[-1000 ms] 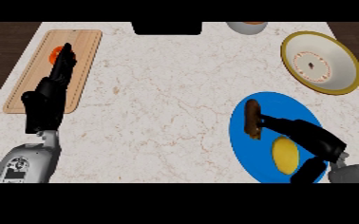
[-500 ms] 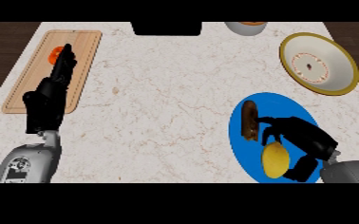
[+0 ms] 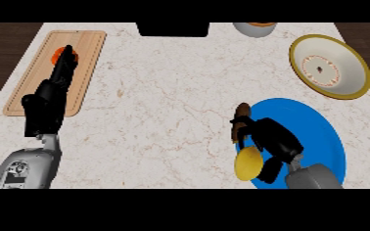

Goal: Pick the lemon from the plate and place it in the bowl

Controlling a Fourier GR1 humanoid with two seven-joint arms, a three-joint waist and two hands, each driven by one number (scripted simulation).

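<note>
The yellow lemon (image 3: 248,164) is at the left edge of the blue plate (image 3: 318,132), low in the head view. My right hand (image 3: 272,138) is curled round it, thumb under it and fingers above. A brown item (image 3: 242,111) lies at the plate's left rim, partly hidden by the fingers. The bowl (image 3: 329,73), cream with a yellow rim, stands at the far right, beyond the plate. My left hand (image 3: 49,100) rests open at the left, fingers pointing up over the wooden cutting board (image 3: 80,54).
An orange item (image 3: 59,55) lies on the cutting board, partly hidden by my left fingers. A black object (image 3: 173,28) and a small grey cup (image 3: 254,28) stand at the counter's far edge.
My right hand has closed round the lemon and shifted it left, from the plate's middle to its left edge. The left hand has not moved.
</note>
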